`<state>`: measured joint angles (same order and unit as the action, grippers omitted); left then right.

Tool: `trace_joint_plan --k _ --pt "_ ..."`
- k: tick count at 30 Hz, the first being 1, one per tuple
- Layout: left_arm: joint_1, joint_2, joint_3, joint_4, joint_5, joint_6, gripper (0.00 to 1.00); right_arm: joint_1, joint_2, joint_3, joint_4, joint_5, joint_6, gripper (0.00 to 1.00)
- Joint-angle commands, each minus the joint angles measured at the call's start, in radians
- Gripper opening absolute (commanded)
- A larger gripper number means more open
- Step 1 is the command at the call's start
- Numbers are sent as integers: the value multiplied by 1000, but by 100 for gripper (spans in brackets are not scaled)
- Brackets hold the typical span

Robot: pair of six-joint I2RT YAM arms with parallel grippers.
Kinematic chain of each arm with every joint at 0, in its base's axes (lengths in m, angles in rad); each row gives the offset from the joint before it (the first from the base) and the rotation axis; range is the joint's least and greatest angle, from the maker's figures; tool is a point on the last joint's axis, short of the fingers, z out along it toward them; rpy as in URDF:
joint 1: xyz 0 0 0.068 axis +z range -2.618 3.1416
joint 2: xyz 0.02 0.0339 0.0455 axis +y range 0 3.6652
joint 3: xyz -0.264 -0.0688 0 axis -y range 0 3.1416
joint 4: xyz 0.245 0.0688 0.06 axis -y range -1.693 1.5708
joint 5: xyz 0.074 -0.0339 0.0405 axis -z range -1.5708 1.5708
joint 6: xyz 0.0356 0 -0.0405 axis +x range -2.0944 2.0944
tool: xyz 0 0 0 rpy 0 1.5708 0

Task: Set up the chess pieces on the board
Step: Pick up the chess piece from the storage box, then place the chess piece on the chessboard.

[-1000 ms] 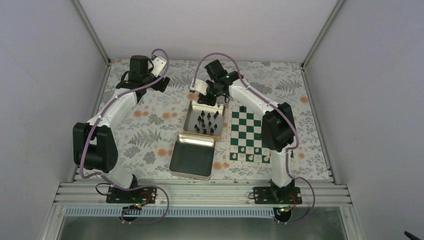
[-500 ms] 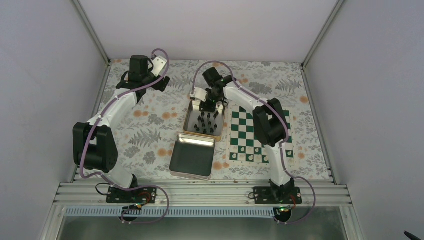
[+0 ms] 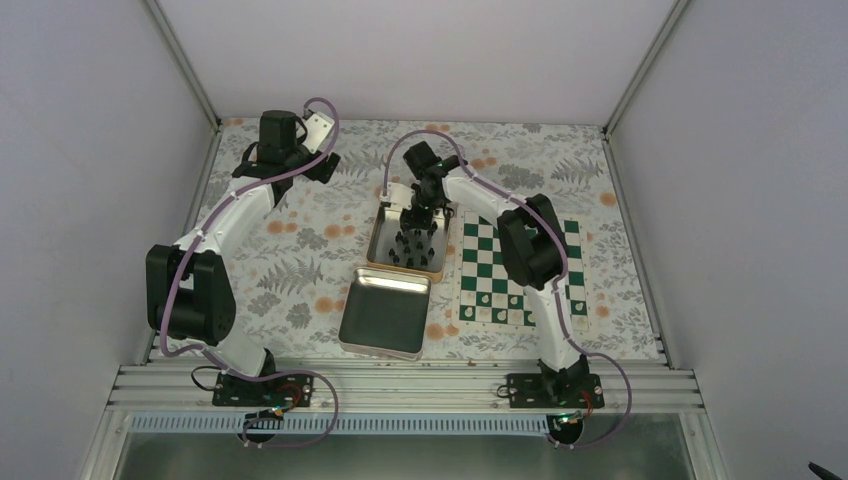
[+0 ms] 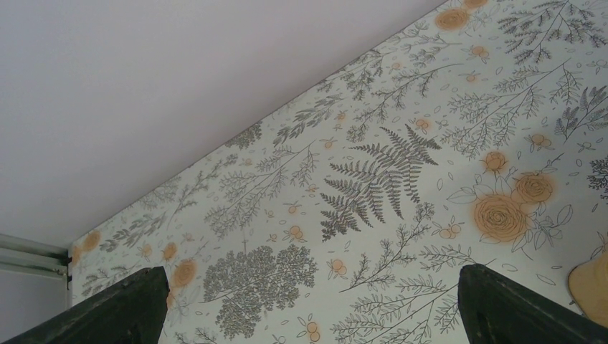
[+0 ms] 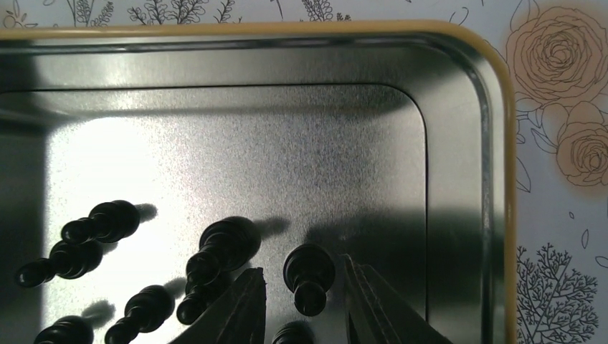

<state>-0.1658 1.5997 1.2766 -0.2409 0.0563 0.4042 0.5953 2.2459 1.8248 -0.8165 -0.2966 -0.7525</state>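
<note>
Floral table [image 3: 300,245], far tin [image 3: 376,240], near tin [image 3: 385,315], green-white board [image 3: 485,285] beside them

I find no legible text, label, brand, number or sign in any of my views. The board [image 3: 485,280] border, the tin [image 5: 287,29] rim and the floral table [image 4: 373,186] cover show nothing readable.

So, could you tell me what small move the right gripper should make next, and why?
Probably close the right gripper on the black piece: its fingers straddle that piece inside the tin, with gaps on both sides.
</note>
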Motion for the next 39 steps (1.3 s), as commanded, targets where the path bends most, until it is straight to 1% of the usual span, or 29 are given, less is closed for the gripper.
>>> trace_joint_plan --k 1,2,7,13,20,26,30,36,39 --pt "2 12 -10 22 -3 6 100 3 20 17 7 16 -12 30" --pt "4 11 -10 23 -1 7 100 4 25 19 7 19 -12 28" --pt "4 13 -11 22 2 8 100 3 32 25 13 26 -9 11" --pt "5 12 -7 20 5 8 100 2 -14 9 13 15 -5 5" --pt "4 7 -4 18 5 7 100 -20 -99 14 -19 -31 6 4" --pt "4 -4 0 14 0 7 100 -81 -211 -13 -49 -31 14 4" --pt "4 -3 1 12 0 6 100 -170 -284 -69 -48 -9 13 4" --pt "4 2 3 13 2 7 100 -335 -332 -177 -33 15 -7 4" --pt "4 5 6 12 5 6 100 -382 -345 -252 -9 12 -14 4"
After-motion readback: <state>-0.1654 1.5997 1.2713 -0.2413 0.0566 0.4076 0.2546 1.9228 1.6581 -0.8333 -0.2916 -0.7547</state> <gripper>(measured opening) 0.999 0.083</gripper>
